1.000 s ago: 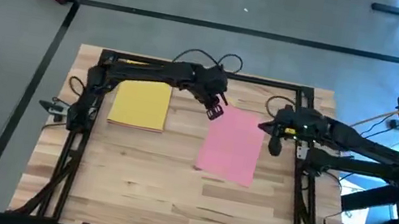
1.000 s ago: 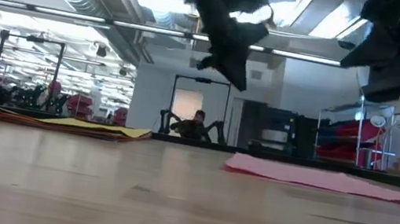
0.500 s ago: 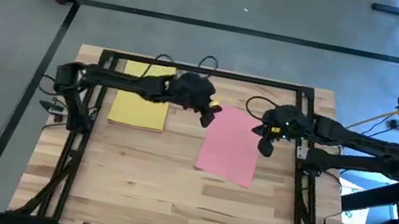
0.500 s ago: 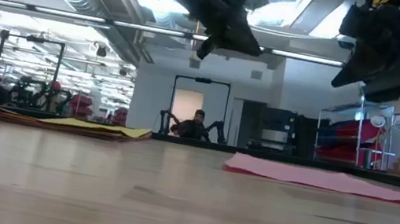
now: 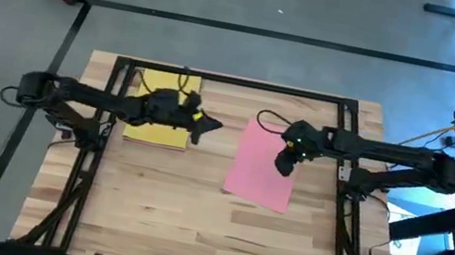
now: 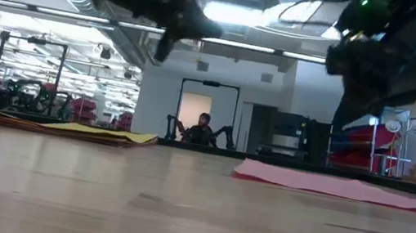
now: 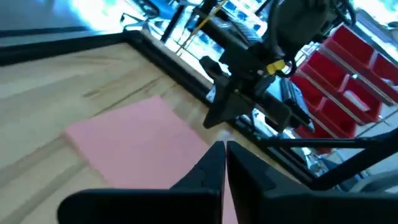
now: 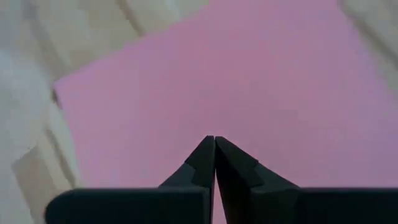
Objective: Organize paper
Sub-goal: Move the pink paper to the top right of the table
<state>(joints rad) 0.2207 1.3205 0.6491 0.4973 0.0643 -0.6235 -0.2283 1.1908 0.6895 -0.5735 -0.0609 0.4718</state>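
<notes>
Pink sheet flat on the wooden worktop, right of centre, long axis running from far edge toward near edge with a slight tilt, near end swung a little leftward; seen edge-on in the low view as a thin strip with one corner slightly raised. Yellow sheet at the far left of the worktop, long axis also far-to-near, square with the frame, topping a low stack whose lower sheets show only as dark and orange-red edges in the low view; colours of those lower sheets hard to make out. Middle of the yellow sheet hidden under the left arm. Left tool held above the worktop between the two sheets, just past the yellow sheet's right edge, fingers pressed together with nothing between them, as the left wrist view shows. Right tool poised over the pink sheet's far right part, fingers likewise closed tip to tip and empty, pink filling most of that view. Contact with the sheet not discernible. Beyond the worktop, a seated person small and indistinct.
</notes>
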